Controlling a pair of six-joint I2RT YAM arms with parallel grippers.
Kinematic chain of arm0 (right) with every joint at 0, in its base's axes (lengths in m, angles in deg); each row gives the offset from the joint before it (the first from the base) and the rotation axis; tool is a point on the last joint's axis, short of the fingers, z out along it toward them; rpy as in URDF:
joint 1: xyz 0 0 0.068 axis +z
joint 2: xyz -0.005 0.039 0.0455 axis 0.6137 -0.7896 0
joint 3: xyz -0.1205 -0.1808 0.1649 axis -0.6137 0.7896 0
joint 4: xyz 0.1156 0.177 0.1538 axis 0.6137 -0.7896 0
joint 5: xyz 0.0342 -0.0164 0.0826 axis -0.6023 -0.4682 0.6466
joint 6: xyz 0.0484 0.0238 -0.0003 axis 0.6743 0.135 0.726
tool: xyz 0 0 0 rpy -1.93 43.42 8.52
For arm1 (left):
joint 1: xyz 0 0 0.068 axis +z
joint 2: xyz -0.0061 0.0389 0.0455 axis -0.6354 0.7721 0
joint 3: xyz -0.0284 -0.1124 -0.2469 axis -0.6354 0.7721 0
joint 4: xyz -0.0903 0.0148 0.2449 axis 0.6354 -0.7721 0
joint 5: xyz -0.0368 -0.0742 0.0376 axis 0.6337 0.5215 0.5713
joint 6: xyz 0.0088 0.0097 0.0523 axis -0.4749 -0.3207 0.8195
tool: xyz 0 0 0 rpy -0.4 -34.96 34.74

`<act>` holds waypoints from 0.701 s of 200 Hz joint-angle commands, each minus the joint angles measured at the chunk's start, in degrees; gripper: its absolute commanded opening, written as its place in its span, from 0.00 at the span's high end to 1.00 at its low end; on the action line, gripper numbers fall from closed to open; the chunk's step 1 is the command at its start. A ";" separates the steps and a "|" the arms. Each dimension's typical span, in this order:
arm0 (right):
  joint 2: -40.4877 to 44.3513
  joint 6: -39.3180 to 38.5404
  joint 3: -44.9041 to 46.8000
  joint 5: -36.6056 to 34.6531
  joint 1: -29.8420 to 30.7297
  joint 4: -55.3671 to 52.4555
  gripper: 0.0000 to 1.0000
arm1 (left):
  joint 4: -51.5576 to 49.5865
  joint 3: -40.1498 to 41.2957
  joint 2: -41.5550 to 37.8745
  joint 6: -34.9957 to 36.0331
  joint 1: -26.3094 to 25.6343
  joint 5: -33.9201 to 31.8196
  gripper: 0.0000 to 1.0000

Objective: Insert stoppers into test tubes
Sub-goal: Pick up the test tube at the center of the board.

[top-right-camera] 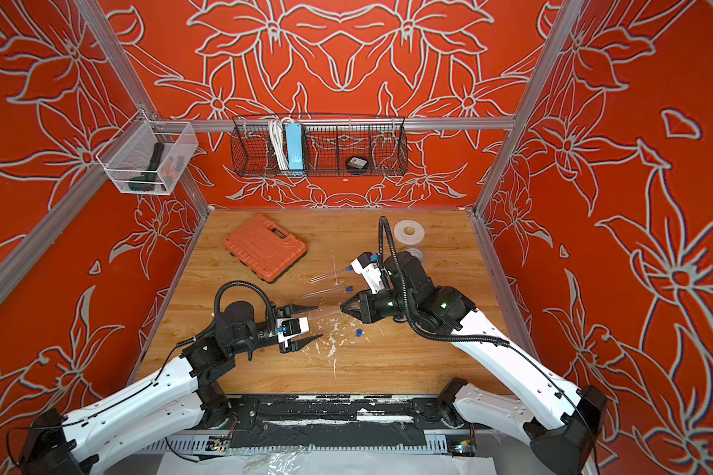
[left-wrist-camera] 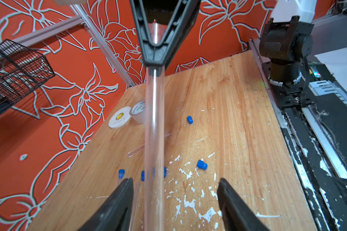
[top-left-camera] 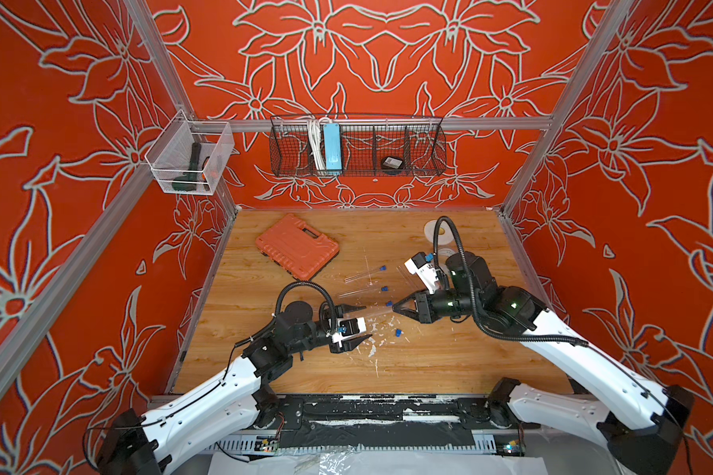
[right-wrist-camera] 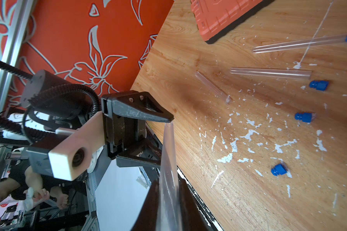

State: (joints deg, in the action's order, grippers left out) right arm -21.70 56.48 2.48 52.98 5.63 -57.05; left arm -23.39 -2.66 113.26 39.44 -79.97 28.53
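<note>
While the scuffed wooden tabletop point(top-left-camera: 449, 362) and the orange plastic tool case point(top-left-camera: 297, 246) at its far side framed the work, we read the step as a mid-air hand-over. The black right gripper point(top-left-camera: 394, 307) was clamped on one end of a slender clear test tube point(left-wrist-camera: 154, 124), which spanned the gap between the arms above the table. The black left gripper point(top-left-camera: 368, 322) had its jaws wide, one on either side of the tube's other end and neither touching it. We could not tell which end was the mouth. Of the small bright blue plug-shaped stoppers point(top-left-camera: 397, 332), one capped another clear tube point(top-left-camera: 363, 274) lying farther back, and several lay loose near the held tube. Next, we judged, the free gripper would need to pinch a loose stopper and line it squarely with the mouth — a fine fit.
</note>
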 commanded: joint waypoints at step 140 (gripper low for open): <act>-5.39 1.42 0.13 3.17 0.88 5.90 0.91 | 0.73 -1.43 0.42 0.29 -0.09 -3.99 0.92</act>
State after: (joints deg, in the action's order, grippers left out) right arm -26.33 57.53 2.50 56.96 6.07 -52.96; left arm -23.41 -2.90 114.00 39.64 -79.72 23.59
